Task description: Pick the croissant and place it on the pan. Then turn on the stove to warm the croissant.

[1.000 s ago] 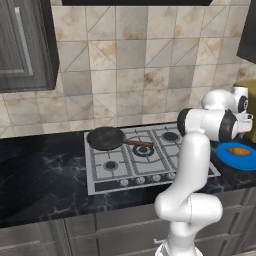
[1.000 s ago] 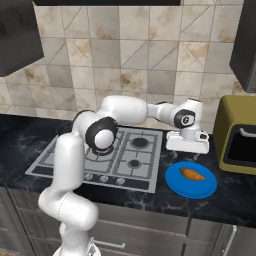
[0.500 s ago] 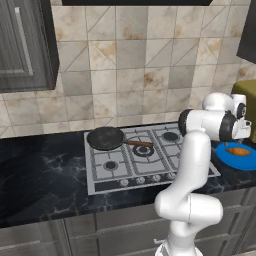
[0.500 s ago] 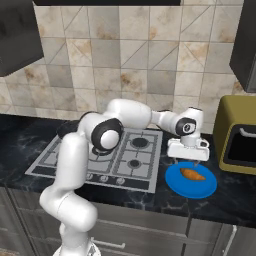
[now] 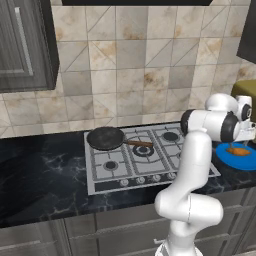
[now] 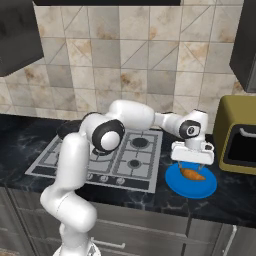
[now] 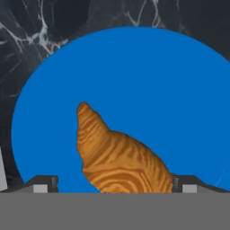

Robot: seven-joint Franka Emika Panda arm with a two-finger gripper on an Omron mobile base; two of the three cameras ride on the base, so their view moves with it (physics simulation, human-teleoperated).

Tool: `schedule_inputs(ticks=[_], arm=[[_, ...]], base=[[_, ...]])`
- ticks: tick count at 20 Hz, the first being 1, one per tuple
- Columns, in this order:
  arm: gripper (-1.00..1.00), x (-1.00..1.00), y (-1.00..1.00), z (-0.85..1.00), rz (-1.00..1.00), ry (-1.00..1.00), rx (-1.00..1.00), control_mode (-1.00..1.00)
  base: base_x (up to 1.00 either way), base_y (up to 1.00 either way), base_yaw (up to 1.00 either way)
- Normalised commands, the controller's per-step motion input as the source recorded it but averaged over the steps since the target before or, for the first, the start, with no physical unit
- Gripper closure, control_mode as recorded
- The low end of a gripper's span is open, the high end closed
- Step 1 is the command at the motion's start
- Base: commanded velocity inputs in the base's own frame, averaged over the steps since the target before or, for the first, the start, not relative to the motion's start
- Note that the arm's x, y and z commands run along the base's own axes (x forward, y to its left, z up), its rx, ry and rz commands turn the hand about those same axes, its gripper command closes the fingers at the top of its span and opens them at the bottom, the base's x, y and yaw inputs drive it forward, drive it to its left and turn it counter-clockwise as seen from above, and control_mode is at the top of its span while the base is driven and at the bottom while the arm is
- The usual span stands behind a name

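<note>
Croissant [image 7: 119, 157]: lies on the blue plate [image 6: 206, 186] at the right end of the bench [image 6: 30, 145], well apart from the stove [image 5: 150, 160].

Tool [image 6: 192, 161]: released, jaws wide, hanging directly over the croissant, one fingertip to each side, so a pinch can follow.

Pan [image 5: 106, 138]: on the stove's far-left burner, handle pointing right, interior free to receive the pastry.

A glossy white Franka arm [image 6: 75, 165] of rounded segments, dark grey joint rings, and a white tool [image 6: 192, 159] with small dark fingertips.
</note>
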Motion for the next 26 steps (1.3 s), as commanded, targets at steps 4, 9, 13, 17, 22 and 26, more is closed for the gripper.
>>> schedule_inputs(ticks=[4, 9, 13, 17, 22, 26], arm=[[-1.00, -0.22, 0.00, 0.00, 0.00, 0.00, 0.00, -1.00], [-1.00, -0.08, 0.02, 0.00, 0.00, 0.00, 0.00, -1.00], [-1.00, 0.00, 0.03, 0.00, 0.01, 0.00, 0.00, -1.00], [-1.00, 0.04, 0.00, 0.00, 0.01, 0.00, 0.00, -1.00], [-1.00, 0.13, 0.00, -0.05, 0.15, 0.00, -0.05, -1.00], [-1.00, 0.00, 0.00, -0.18, 0.32, 0.00, 0.00, -1.00]], base=[[0.00, 0.00, 0.00], [0.00, 0.00, 0.00], [0.00, 0.00, 0.00], [0.00, 0.00, 0.00], [0.00, 0.00, 0.00], [0.00, 0.00, 0.00]])
